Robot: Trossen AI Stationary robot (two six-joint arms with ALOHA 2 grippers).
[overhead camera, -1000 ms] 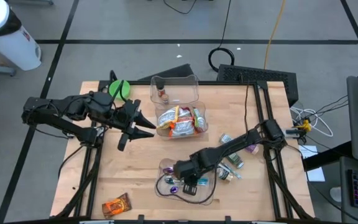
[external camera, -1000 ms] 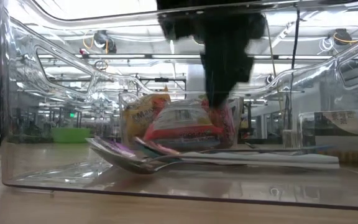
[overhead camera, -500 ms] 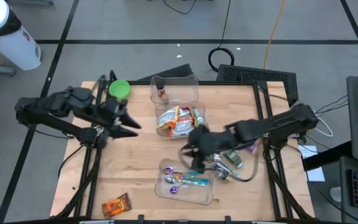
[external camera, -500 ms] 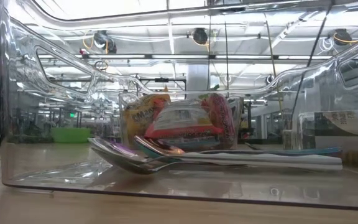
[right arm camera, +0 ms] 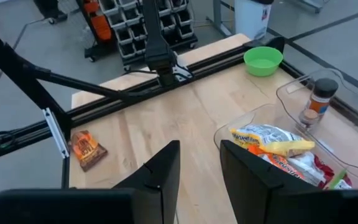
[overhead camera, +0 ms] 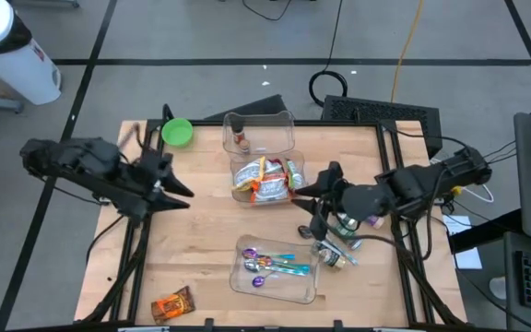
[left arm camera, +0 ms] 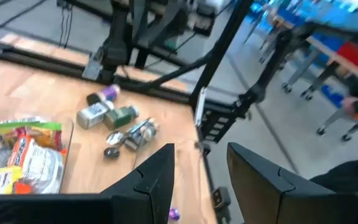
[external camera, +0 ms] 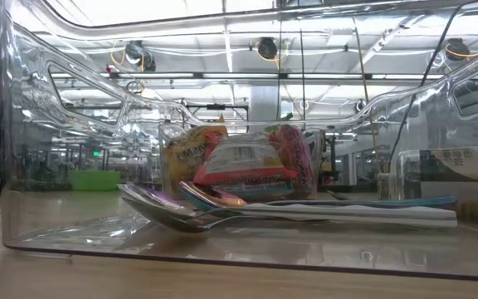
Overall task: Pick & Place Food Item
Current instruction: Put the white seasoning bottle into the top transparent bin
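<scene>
Clear plastic everywhere you look: your snack bin (overhead camera: 267,181) sits at the middle of the wooden surface (overhead camera: 201,249), stuffed with crinkly snack packets (overhead camera: 262,182), and a second clear bin (overhead camera: 262,132) behind it, against the far edge, holds a small spice jar (overhead camera: 241,139). Toward the near edge a shallow clear tray (overhead camera: 273,269) carries spoons (overhead camera: 267,266), and the low view looks straight through its wall at them.

Your left end effector (overhead camera: 175,187) hangs over the surface's left side, its fingers (left arm camera: 155,180) parted with nothing between them. Your right end effector (overhead camera: 313,201) hovers just right of the snack bin, jaws likewise spread and empty, as its wrist view shows (right arm camera: 193,168).

One orange snack packet (overhead camera: 172,303) lies alone near the near-left corner, well apart from both arms. Under the right arm, a scatter of small bottles (overhead camera: 347,231) rests by the right edge. A green bowl (overhead camera: 176,132) sits at the far-left corner.
</scene>
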